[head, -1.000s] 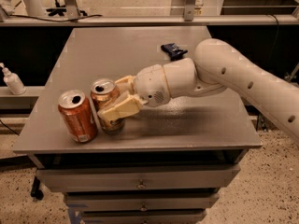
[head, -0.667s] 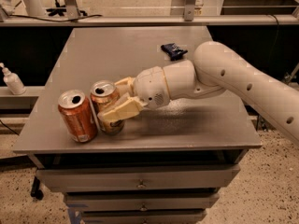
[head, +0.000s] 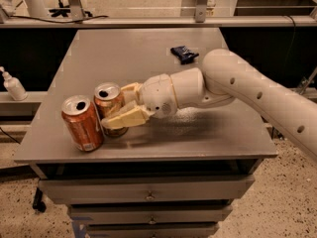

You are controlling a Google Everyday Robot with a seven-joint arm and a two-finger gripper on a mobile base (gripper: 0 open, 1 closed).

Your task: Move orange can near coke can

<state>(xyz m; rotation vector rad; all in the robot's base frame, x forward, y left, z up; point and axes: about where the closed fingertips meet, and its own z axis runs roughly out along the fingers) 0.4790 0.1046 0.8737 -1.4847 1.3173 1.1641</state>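
Drawers (head: 148,195) with small knobs fill the front of the bench (head: 208,138), below its near edge. Close to the front-left corner stands the coke can (head: 82,125), copper-red, with a pale label patch low on its side and its silver top opened. Just behind it and to its right, a little farther from the front edge, stands the orange can (head: 109,102), golden amber and also opened at the top. The two cans sit just beside each other; whether their sides touch cannot be told, since the coke can overlaps the other one from this angle.

The end effector (head: 117,106) is opening around the orange can. One cream finger (head: 128,118) lies across the can's near side, and the other shows at its far side. The can's base rests on the bench. The white wrist (head: 161,97) and the thick white arm (head: 247,88) reach in from the right edge, low over the bench's surface.

Farther back, toward the far-right corner, a small dark blue packet (head: 184,53) lies flat, well apart from the cans. Off the left edge, a white pump bottle (head: 13,86) stands on a lower ledge.
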